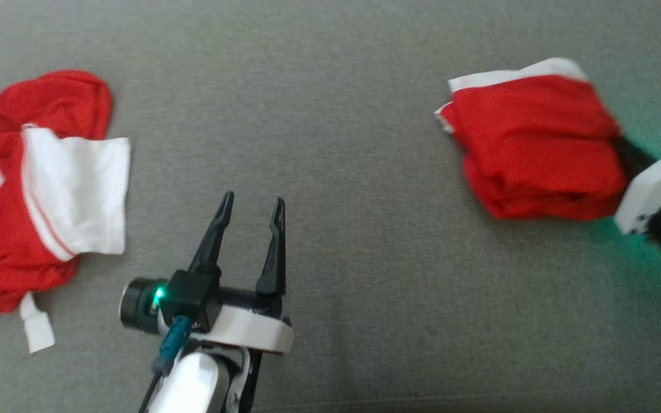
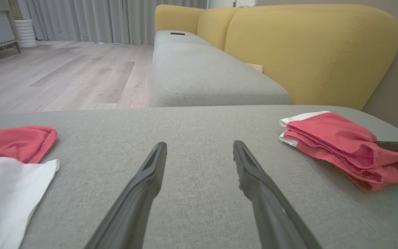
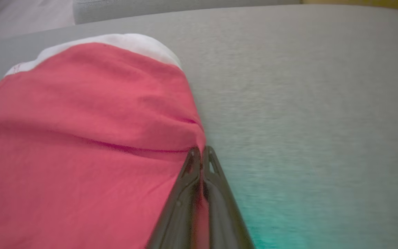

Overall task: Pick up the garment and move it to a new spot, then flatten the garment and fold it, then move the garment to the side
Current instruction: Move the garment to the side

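The folded red fabric garment with white trim [image 1: 537, 143] lies near the far right corner of the grey fabric cushion [image 1: 330, 115]. The right gripper [image 3: 200, 152] is pinched tight on its edge. The left gripper [image 1: 253, 207] hangs spread wide over the middle. A crumpled red-and-white shirt [image 1: 26, 189] sits at the left edge. Behind are a mustard-yellow sofa back [image 2: 309, 48], pale wooden floor [image 2: 64, 76] and grey curtains [image 2: 81, 20].

Grey cushion [image 1: 365, 115], folded garment [image 1: 537, 143], crumpled jersey [image 1: 38, 189]

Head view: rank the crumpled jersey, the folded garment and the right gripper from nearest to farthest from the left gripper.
1. Crumpled jersey, left of the left gripper.
2. Folded garment, to the right.
3. Right gripper, jaws shut on that garment's right edge.
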Robot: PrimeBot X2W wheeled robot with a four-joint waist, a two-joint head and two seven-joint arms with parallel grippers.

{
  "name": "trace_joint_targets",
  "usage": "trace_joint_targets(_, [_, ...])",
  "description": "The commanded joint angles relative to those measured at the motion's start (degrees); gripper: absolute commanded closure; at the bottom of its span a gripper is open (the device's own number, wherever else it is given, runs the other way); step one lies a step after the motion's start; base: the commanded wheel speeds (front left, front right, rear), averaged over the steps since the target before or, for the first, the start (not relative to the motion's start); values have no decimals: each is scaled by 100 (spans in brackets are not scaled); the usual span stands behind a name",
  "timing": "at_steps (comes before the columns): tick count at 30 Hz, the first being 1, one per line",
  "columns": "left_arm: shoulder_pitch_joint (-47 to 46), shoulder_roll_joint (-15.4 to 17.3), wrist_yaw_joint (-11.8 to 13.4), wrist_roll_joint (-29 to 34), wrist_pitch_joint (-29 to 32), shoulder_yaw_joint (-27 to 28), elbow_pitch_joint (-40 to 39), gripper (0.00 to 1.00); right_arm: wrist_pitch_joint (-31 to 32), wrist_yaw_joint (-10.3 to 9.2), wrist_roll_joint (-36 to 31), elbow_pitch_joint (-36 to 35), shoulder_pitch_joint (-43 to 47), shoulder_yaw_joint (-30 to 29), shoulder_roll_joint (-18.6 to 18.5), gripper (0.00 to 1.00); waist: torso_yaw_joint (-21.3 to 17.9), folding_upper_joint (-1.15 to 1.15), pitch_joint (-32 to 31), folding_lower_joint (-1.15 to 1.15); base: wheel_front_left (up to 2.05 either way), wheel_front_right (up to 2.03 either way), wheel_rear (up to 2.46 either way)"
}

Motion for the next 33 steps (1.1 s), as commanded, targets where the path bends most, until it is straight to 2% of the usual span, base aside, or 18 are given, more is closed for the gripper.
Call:
trace_joint_targets(1, [-234, -9, -16, 55, -35, 200, -257, 0, -69, 37, -37, -114, -108, 44, -260, 100, -241, 0, 237, 0, 0, 0, 0])
trace_joint_targets(6, [-511, -9, -53, 145, -35, 288, -470, 0, -186, 37, -269, 136, -400, -45, -858, 100, -554, 0, 548, 0, 0, 0, 0])
trace_joint_targets(11, [-769, -9, -134, 267, -35, 329, -635, 0, -354, 37, -484, 462, -770, -169, -1136, 100, -778, 0, 823, 0, 0, 0, 0])
trace_joint_targets(21, [-1069, -9, -265, 486, -35, 312, -914, 0, -874, 37, -970, 1047, -1472, -673, -1290, 100, -982, 0, 1265, 0, 0, 0, 0])
trace_joint_targets(27, [-1136, -9, -274, 521, -35, 287, -964, 0, -1244, 37, -1583, 1817, -1916, -1048, -1348, 100, -1019, 0, 1360, 0, 0, 0, 0])
trace_joint_targets(28, [-1139, -9, -278, 522, -35, 286, -958, 0, -1340, 37, -1688, 1943, -2003, -1125, -1330, 77, -1022, 0, 1365, 0, 0, 0, 0])
trace_joint_targets(29, [-1143, -9, -282, 521, -35, 287, -949, 0, -1446, 37, -1803, 2031, -2087, -1195, -1309, 0, -1023, 0, 1369, 0, 0, 0, 0])
trace_joint_targets(33, [-1162, -9, -305, 480, -35, 268, -874, 0, -1694, 37, -2296, 2220, -2300, -1474, -1227, 0, -979, 0, 1300, 0, 0, 0, 0])
